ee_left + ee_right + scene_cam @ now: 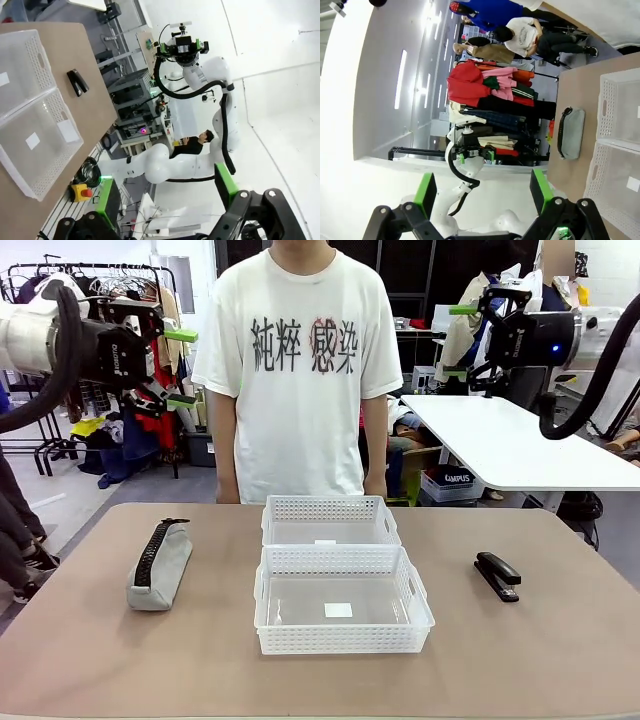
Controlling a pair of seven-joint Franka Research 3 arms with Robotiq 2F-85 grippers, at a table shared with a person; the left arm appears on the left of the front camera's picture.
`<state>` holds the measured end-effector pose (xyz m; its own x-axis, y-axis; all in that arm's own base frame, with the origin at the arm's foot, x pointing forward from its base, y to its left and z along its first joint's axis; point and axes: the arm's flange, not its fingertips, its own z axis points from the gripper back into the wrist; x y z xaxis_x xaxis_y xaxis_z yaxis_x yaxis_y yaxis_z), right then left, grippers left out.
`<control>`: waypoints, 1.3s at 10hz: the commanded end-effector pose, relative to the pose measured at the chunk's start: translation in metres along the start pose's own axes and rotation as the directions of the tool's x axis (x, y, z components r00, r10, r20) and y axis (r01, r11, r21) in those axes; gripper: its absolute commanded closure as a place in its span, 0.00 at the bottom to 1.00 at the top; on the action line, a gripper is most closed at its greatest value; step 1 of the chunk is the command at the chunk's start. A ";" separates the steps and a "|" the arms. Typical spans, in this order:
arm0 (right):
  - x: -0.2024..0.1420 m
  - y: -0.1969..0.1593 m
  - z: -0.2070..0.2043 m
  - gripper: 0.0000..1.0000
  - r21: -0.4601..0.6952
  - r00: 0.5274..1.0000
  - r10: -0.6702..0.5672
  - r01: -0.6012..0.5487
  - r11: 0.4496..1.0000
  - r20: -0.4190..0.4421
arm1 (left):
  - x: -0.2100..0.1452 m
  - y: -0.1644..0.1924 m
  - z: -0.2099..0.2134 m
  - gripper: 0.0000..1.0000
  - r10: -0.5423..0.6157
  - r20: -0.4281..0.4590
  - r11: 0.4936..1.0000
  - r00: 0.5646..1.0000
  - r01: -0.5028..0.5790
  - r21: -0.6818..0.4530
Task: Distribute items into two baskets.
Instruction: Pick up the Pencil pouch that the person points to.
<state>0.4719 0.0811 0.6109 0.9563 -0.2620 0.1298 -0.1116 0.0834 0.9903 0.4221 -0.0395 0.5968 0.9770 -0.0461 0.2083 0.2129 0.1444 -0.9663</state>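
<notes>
Baskets: two shallow rectangular white translucent plastic trays with lattice rims, butted together mid-table. Near basket (343, 642) has a small white label on its floor. Grey fabric pouch (160, 565), black zipper strip up, lies at its 9 o'clock, well apart. Black stapler (497, 575) lies at 3 o'clock, well apart. Far basket (330, 508) touches it at 12 o'clock. All rest on a matte tan table (560, 660). Left gripper (182, 368) hangs high at 10 o'clock, jaws wide apart, holding nothing. Right gripper (458, 340) at 2 o'clock, likewise. Person (300, 370) in a white tee stands at 12 o'clock.
</notes>
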 end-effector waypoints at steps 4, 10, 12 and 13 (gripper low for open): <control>0.020 -0.004 0.038 0.00 -0.015 0.996 -0.092 0.093 0.996 0.009 | 0.018 -0.004 0.025 0.00 0.054 0.086 0.996 0.995 -0.047 -0.079; 0.018 -0.008 0.064 0.00 -0.014 0.995 -0.067 0.066 0.998 -0.069 | 0.024 0.000 0.038 0.00 0.077 0.156 0.993 0.985 -0.062 -0.099; 0.017 -0.009 0.065 0.00 -0.022 0.995 -0.058 0.056 0.998 -0.083 | 0.025 0.000 0.039 0.00 0.074 0.162 0.993 0.984 -0.058 -0.104; 0.017 -0.009 0.065 0.00 -0.025 0.995 -0.060 0.058 0.998 -0.085 | 0.025 0.000 0.039 0.00 0.075 0.167 0.993 0.983 -0.058 -0.103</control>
<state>0.4694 0.0169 0.6017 0.9778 -0.2004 0.0614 -0.0461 0.0804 0.9957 0.4459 -0.0028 0.6008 0.9794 0.1080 0.1709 0.1641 0.0687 -0.9840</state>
